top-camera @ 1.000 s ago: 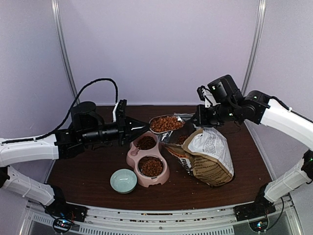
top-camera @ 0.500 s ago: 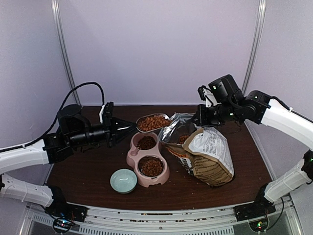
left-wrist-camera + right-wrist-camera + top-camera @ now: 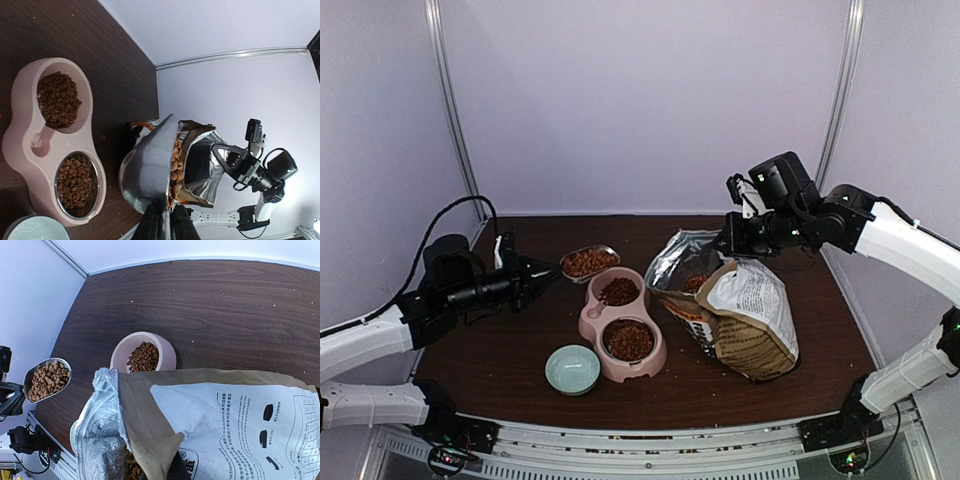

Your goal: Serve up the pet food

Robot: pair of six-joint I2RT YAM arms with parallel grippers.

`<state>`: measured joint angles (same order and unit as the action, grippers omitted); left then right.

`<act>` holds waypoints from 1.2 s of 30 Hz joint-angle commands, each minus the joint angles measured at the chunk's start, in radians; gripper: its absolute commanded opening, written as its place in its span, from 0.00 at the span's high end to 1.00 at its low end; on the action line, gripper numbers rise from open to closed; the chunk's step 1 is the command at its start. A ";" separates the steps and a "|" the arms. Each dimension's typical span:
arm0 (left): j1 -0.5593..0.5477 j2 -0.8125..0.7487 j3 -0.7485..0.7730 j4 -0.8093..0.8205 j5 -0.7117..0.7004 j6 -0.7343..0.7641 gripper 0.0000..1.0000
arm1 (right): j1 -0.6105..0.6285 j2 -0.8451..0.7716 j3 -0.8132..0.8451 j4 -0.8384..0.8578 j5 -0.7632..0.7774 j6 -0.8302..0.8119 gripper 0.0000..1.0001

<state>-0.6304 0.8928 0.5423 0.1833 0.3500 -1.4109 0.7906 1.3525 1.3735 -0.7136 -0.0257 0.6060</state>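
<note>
My left gripper (image 3: 553, 268) is shut on the handle of a metal scoop (image 3: 147, 170) heaped with pet food (image 3: 588, 261), held level just left of the far cup of the pink double bowl (image 3: 590, 322). Both cups of the bowl hold pet food (image 3: 629, 340). In the left wrist view the fingers (image 3: 150, 225) clamp the scoop's handle, with kibble (image 3: 176, 162) along its rim. My right gripper (image 3: 728, 243) is shut on the top edge of the open brown-and-white bag (image 3: 745, 315), holding its foil mouth open. The right wrist view shows the bag (image 3: 225, 415), more kibble inside it, and the scoop (image 3: 47, 379) at far left.
A small pale-green bowl (image 3: 572, 368) stands in front of the pink bowl's near-left side. The bag leans over the right half of the dark wooden table (image 3: 500, 350). White walls close the back and sides.
My left arm has drawn back to the left and lower, carrying the full scoop from beside the bag's mouth to the left of the pink bowl's far cup. The right arm has not moved.
</note>
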 commanded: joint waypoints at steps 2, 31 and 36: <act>0.065 0.021 -0.004 0.022 0.045 0.072 1.00 | -0.016 -0.055 0.033 0.207 0.024 -0.009 1.00; 0.156 0.463 0.303 -0.288 0.072 0.467 1.00 | -0.023 -0.041 0.039 0.207 0.015 -0.012 1.00; 0.156 0.511 0.364 -0.334 0.065 0.503 1.00 | -0.026 -0.041 0.039 0.203 0.014 -0.015 1.00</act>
<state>-0.4831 1.3804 0.8429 -0.1329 0.4232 -0.9718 0.7849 1.3521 1.3731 -0.7136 -0.0341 0.6056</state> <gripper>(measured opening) 0.122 0.013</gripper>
